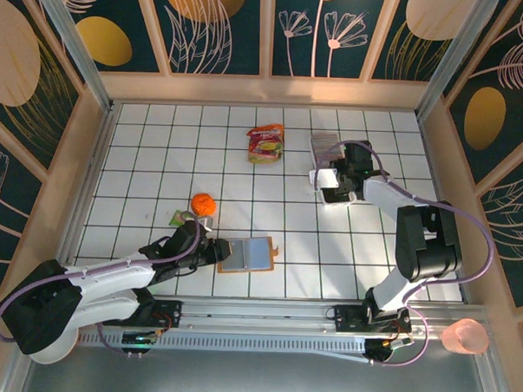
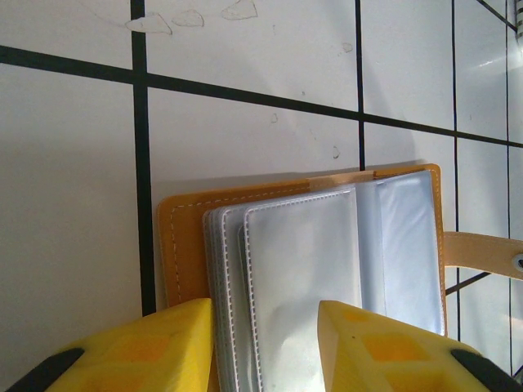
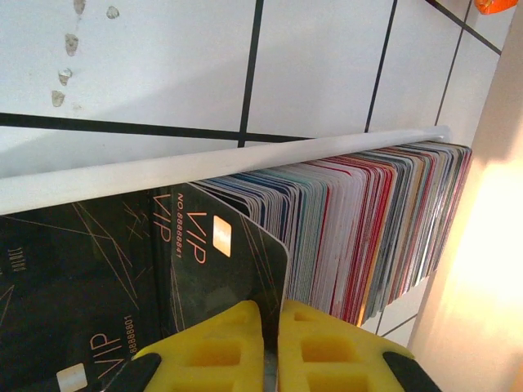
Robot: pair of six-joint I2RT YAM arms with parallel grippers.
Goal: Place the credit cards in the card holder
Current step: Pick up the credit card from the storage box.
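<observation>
First, nearest the arm bases: left gripper (image 2: 265,314), yellow fingers parted, set over the left edge of the card holder (image 2: 310,245).

Card holder: orange-brown, lying open and flat on the tiled surface (image 1: 159,157) at front centre, clear sleeves facing up, clasp tab on its right.

Orange ball (image 1: 202,204): just beyond the left arm.

Right gripper (image 3: 270,314): closed on a black VIP card (image 3: 204,261), the frontmost of the credit cards (image 3: 368,229), which stand packed on edge in a clear tray (image 3: 204,167) at far right.

Snack packet (image 1: 265,144), red and yellow: far centre, apart from the tray.
</observation>
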